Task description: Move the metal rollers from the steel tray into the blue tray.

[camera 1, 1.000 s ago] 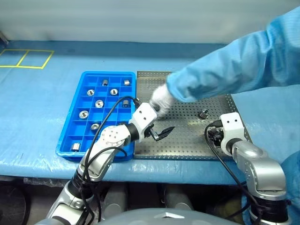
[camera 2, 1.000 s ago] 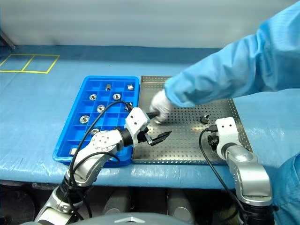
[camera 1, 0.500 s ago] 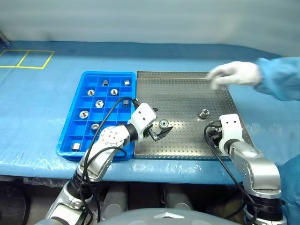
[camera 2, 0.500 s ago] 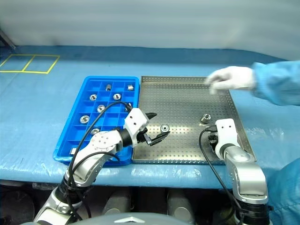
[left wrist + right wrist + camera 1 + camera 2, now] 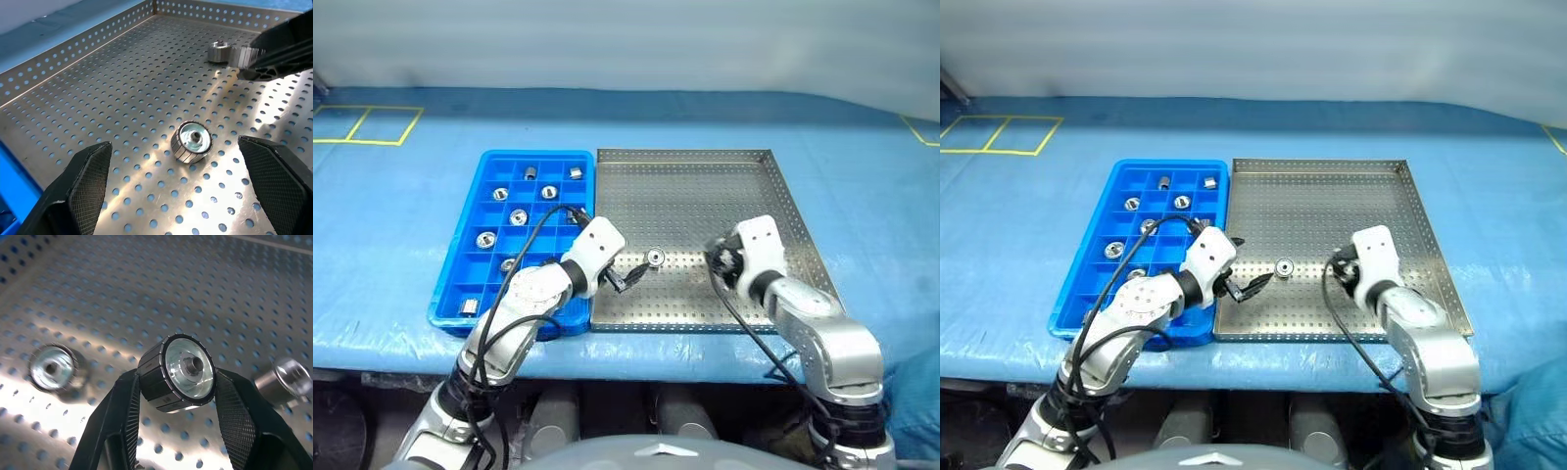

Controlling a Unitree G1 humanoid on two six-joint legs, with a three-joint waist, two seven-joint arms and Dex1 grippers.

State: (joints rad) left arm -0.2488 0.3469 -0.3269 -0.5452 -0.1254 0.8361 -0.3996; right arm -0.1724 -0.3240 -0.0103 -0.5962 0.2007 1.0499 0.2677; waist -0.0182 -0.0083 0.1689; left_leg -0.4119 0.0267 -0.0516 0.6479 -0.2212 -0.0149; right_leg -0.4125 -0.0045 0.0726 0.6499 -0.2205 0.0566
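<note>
— Head view?
— Steel tray [image 5: 705,196] beside blue tray [image 5: 475,294], rollers in its compartments [image 5: 518,217]; one roller [image 5: 654,258] lies before my left end effector [image 5: 625,277].
— Wrists?
— Left fingers [image 5: 88,181] spread wide around it; my right end effector [image 5: 177,396] clamps another roller [image 5: 178,372].

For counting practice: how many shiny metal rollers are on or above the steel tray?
3 rollers: one ahead of the left gripper, one clamped in the right gripper, one lying beside it; its arm may hide more.
</note>
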